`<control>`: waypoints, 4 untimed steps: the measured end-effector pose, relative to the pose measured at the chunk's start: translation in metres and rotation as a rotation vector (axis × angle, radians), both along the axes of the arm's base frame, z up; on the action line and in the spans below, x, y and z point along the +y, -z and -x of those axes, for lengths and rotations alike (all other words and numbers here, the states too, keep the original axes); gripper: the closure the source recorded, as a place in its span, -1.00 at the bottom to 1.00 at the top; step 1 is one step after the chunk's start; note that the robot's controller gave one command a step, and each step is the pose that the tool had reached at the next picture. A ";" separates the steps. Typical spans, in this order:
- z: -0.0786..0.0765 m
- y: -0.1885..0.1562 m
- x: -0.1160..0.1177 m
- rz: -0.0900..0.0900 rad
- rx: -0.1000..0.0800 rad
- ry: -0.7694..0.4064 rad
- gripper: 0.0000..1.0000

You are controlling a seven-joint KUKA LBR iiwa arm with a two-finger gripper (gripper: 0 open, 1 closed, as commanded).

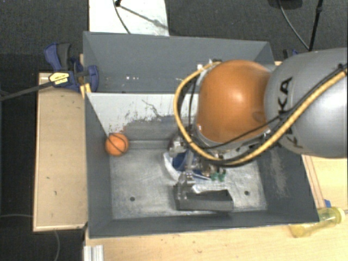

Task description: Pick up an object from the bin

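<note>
Overhead view of the grey metal bin, with the arm reaching in from the right. The wrist's domed orange cover, looped by yellow-and-black cables, hides much of the bin's middle and nearly all of the gripper. A little bright metalwork shows beneath the cover's lower edge, and whether the gripper is spread or closed cannot be told. Below that metalwork, near the middle of the floor and toward the front wall, lies a small cluster. It consists of a blue-and-white crumpled thing, partly tucked under the cover, and just in front of it a dark grey block lying flat with its long side along the front wall. A small green part between them is too small to identify. The gripper's tip stands over the block's left end; whether it touches the block cannot be made out. Well apart, toward the far-left corner, an orange ball with dark seams rests at the foot of the back wall. The bin's floor is bare, scuffed metal, and pale scratches mark the back wall. Pale wooden boards lie at the bin's left, front and right, with a dark speckled floor beyond them and behind the bin.
</note>
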State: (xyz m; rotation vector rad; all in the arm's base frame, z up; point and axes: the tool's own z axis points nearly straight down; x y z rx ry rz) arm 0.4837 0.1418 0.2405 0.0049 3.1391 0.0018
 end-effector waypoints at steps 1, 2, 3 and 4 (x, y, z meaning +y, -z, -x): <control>-0.023 0.074 -0.043 0.000 -0.005 -0.030 -1.00; -0.014 0.093 -0.064 0.001 0.005 0.224 -1.00; -0.040 0.112 -0.082 -0.001 -0.001 0.360 -1.00; -0.034 0.136 -0.087 -0.007 -0.017 0.121 -1.00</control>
